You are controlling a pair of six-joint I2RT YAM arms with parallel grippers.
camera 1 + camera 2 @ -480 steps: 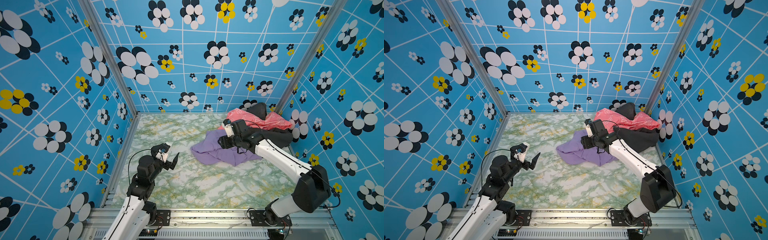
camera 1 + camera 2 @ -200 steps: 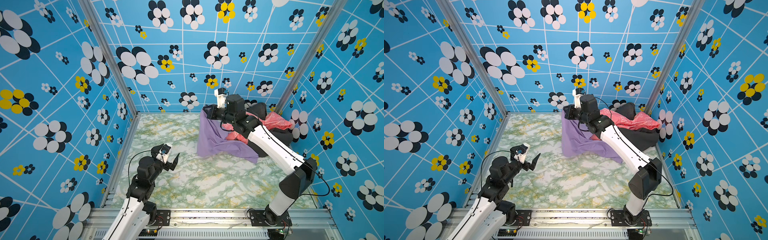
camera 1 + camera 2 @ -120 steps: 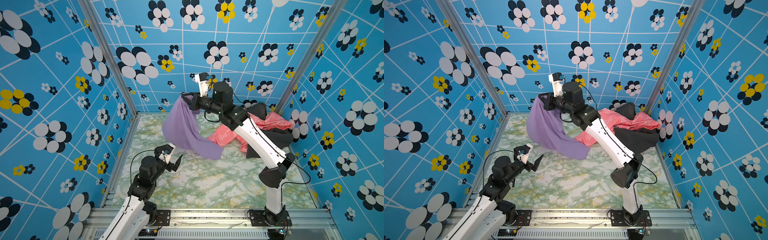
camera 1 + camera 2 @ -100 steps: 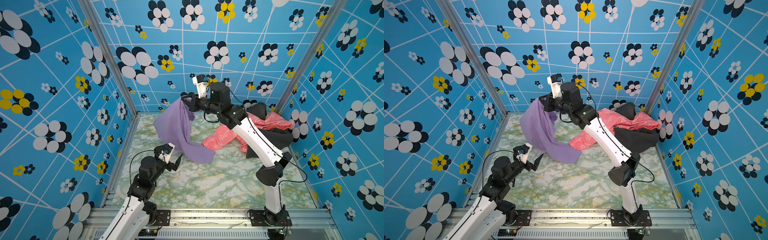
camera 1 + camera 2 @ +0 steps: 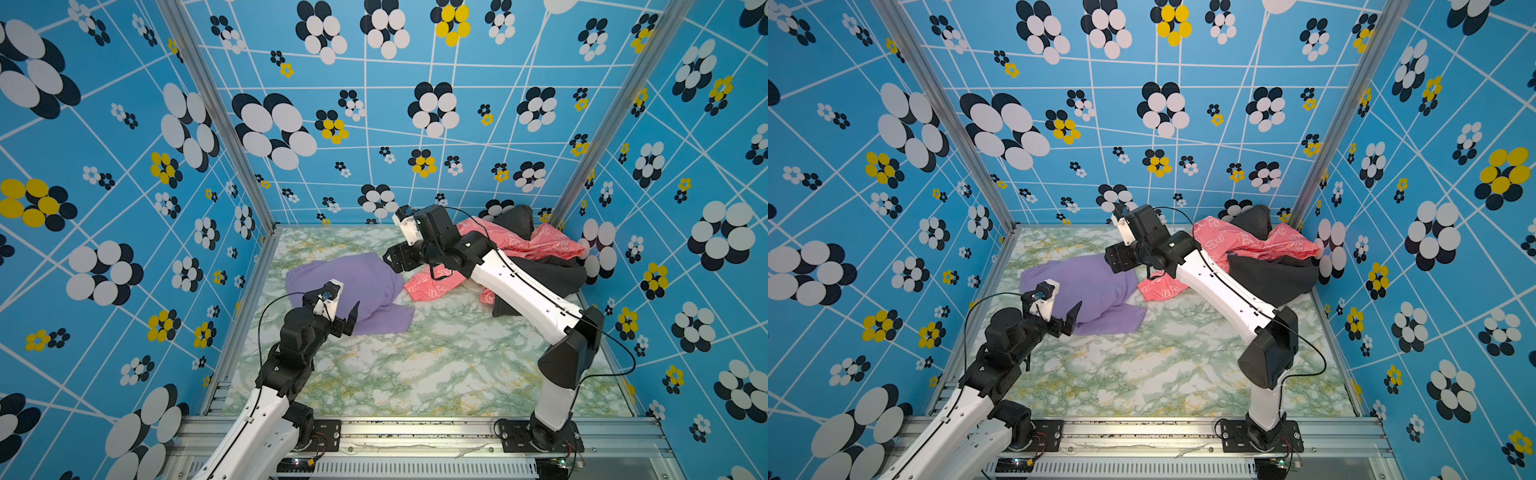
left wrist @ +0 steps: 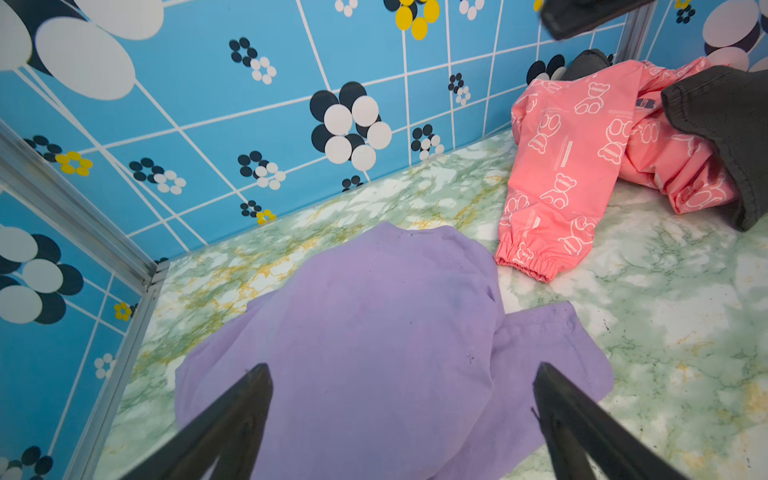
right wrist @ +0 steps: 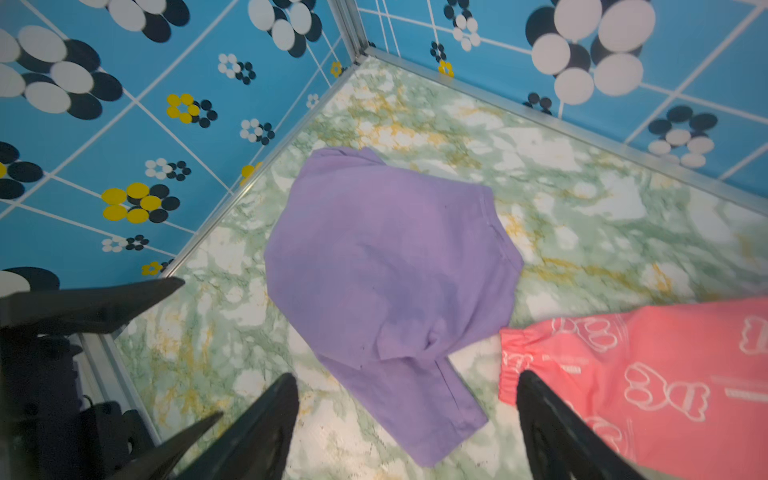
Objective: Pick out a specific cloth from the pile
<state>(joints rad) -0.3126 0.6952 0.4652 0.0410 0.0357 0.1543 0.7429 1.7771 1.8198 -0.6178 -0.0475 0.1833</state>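
The lavender cloth lies crumpled on the marble tabletop at the left back, apart from the pile. It fills the lower middle of the left wrist view and shows in the right wrist view. My right gripper hangs open above the cloth's far right edge, holding nothing. My left gripper stands open just in front of the cloth. The pile, a coral-pink jacket and black garments, sits in the back right corner.
A pink sleeve with an elastic cuff reaches from the pile almost to the cloth. Blue flowered walls with aluminium posts close in three sides. The marble tabletop runs to the front rail.
My right gripper carried the cloth up and leftward, opened and let it go. The cloth fell flat onto the table at the left. The gripper is now high above its right edge.
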